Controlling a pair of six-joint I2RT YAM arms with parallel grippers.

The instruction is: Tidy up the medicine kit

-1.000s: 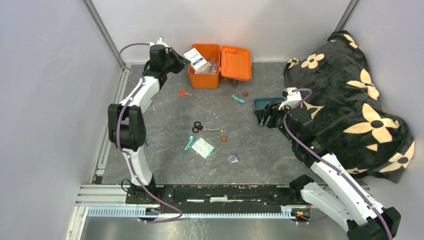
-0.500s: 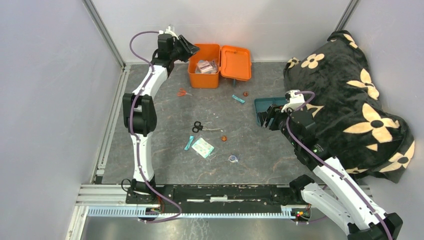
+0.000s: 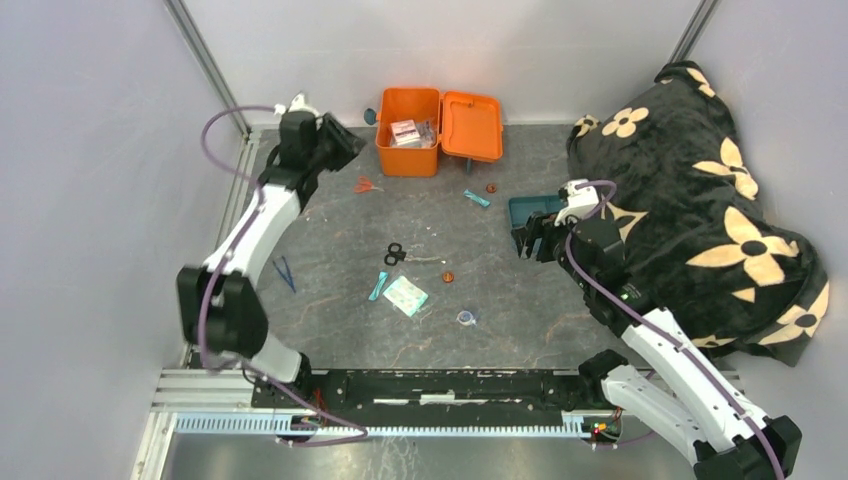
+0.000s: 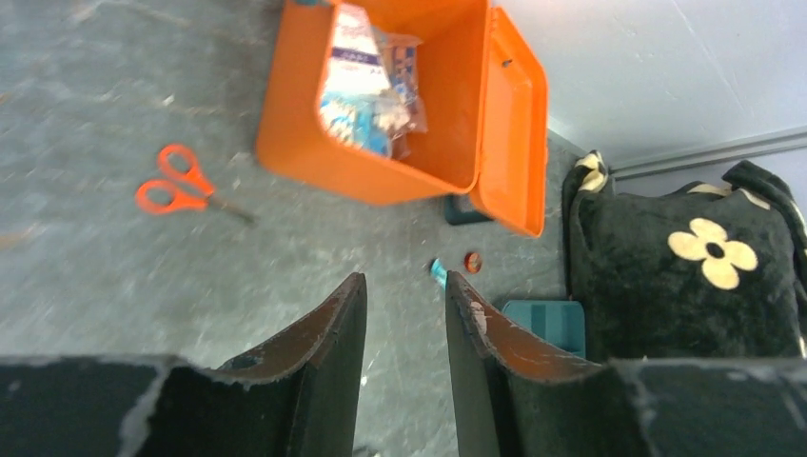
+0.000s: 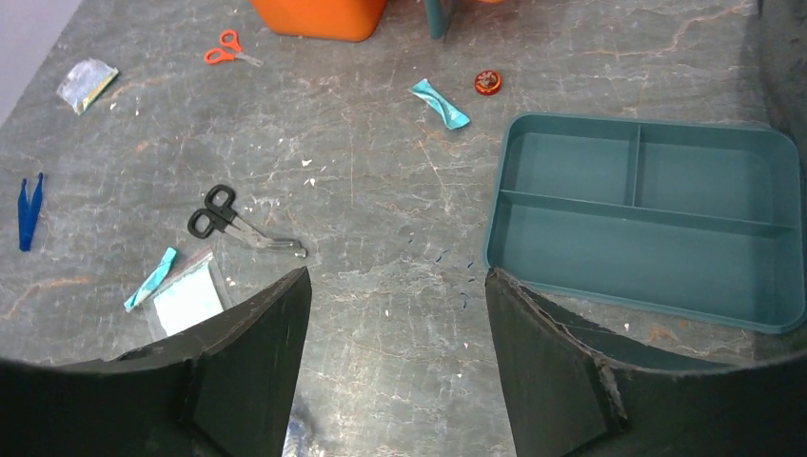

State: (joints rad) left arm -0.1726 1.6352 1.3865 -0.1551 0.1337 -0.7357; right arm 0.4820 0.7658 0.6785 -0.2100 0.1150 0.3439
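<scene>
The task seems only begun. The left gripper (image 4: 404,286), jaws parted and empty, hangs just left of the medicine kit (image 3: 405,160). The kit stands open at the far edge of the counter (image 3: 330,230) and holds a few packets. Blue tweezers (image 3: 284,272), orange scissors (image 3: 366,185), black scissors (image 3: 396,254) and a gauze packet (image 3: 405,296) lie loose, unobstructed. The right gripper (image 5: 395,286), wide apart and empty, hangs by the teal tray (image 5: 647,219).

Orange medicine kit (image 3: 405,163); teal tray (image 5: 647,249); black blanket (image 3: 690,180), cream floral print; orange scissors (image 4: 207,197); black scissors (image 5: 249,233).
</scene>
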